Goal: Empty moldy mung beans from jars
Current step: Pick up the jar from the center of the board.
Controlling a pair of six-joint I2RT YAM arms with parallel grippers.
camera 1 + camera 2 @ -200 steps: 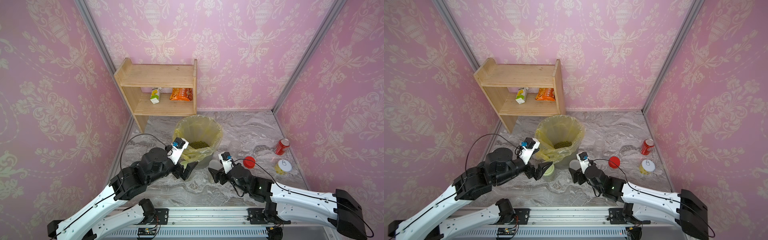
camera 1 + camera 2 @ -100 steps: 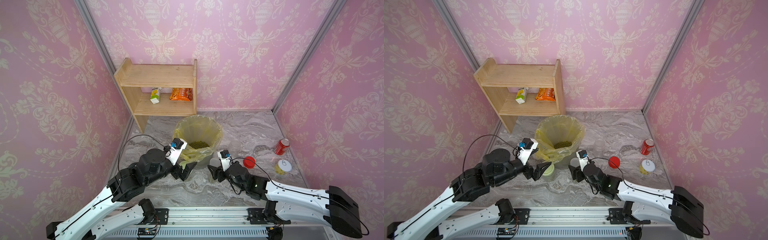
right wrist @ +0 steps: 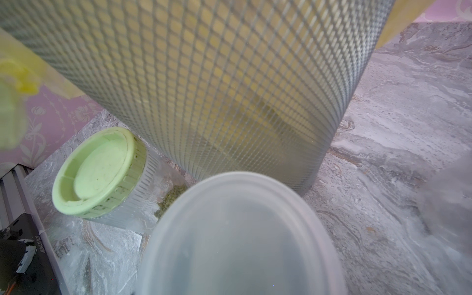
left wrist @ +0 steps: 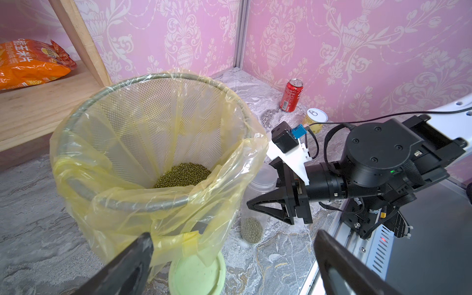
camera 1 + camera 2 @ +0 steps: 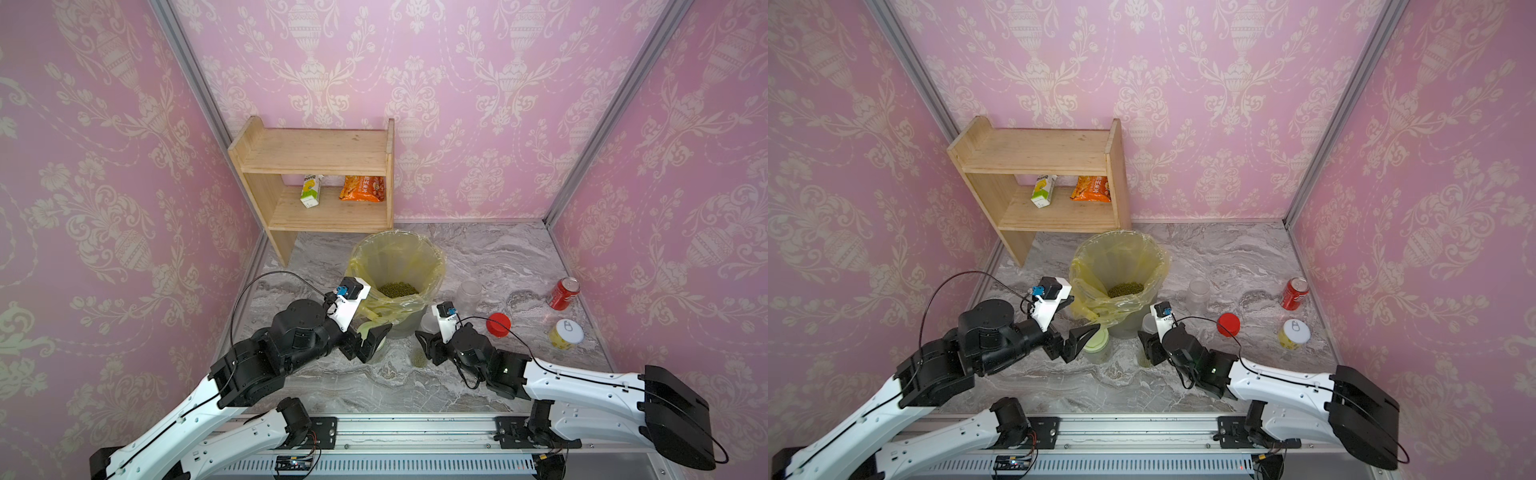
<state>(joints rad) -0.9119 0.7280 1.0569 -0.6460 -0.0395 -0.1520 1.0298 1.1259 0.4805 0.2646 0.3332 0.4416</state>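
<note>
The right gripper [image 4: 251, 204] is clamped shut round the middle of the tall jar [image 4: 258, 191]. I can only see the near finger pressed flat on the clear wall. The far one is hidden behind the jar, so the grip on that side is my best read. The jar stands upright on the table [image 5: 374, 386], long axis straight up, whitish lid [image 3: 240, 229] on top. There's a small heap of mung beans [image 4: 251, 229] down in the bottom.

The left gripper [image 4: 233, 237] is spread wide and carrying nothing. The green-lidded jar [image 5: 1096, 341] sits low between its fingers, also upright with the lid up, and not gripped.

Both jars are tucked right beside the near side of the bin [image 5: 436, 266], the mesh one with the yellow bag. The green one is toward the left arm and the tall one toward the right. More mung beans lie in the bottom of the bag.

Room-wise it's tight. The mesh wall is just behind the tall jar and the two grippers are near each other. There's open marble in front, back toward the rail [image 5: 415, 428]. Off to the right of the bin are a lidless jar [image 5: 469, 293] and a red lid [image 5: 498, 324], apart from each other. The soda can [image 5: 564, 293] and yellow tin [image 5: 567, 334] are over by the right wall.
</note>
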